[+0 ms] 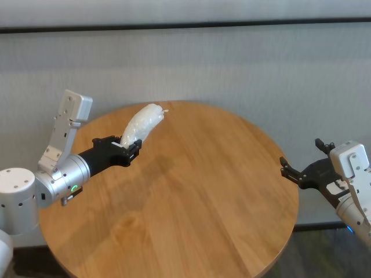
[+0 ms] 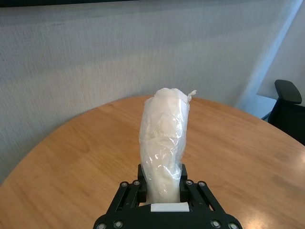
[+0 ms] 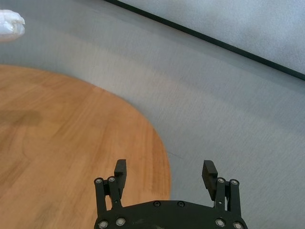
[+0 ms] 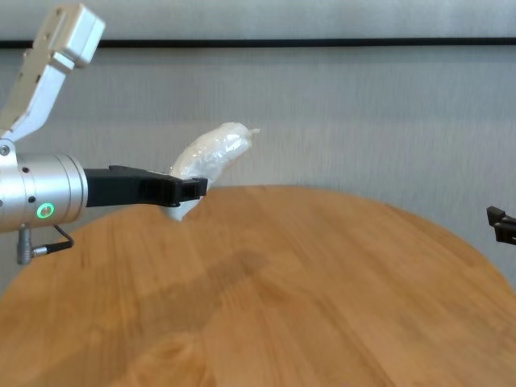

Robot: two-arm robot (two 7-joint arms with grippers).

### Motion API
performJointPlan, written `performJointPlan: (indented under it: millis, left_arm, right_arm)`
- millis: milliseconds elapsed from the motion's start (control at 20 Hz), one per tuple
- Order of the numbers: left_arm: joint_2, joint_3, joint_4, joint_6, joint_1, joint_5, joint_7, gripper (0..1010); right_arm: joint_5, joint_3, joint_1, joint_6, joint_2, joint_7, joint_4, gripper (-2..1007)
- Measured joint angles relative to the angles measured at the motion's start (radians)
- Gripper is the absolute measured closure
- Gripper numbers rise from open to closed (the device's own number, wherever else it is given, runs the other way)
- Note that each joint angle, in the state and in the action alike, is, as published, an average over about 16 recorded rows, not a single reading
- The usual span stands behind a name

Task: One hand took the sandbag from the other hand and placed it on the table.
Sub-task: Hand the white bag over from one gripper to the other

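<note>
sandbag (image 1: 142, 123) pinched in left claw (image 1: 128, 147) above table (image 1: 191, 197) | right claw (image 1: 304, 168) spread at right rim

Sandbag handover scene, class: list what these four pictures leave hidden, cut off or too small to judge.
- Small white oblong soft sandbag: its lower end, left wrist view, hidden between the left claw's fingers.
- Right claw: chest view, cut off by the edge; only a tip shows.
- Round light-brown wooden table: near rim, head view, cut off by the bottom edge.
- Sandbag's tied tip: head view, too small to judge.

Bright even daylight, soft shadow on the table (image 1: 174, 168) (faint), slightly soft focus
</note>
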Motion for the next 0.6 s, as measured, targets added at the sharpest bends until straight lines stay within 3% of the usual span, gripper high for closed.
performJointPlan:
  millis: [600]
  left_arm:
    - [-0.001,0.000,0.001,0.002,-0.001,0.001,0.001,631]
  right_arm:
    - [0.000,0.000,0.000,0.000,0.000,0.000,0.000,4]
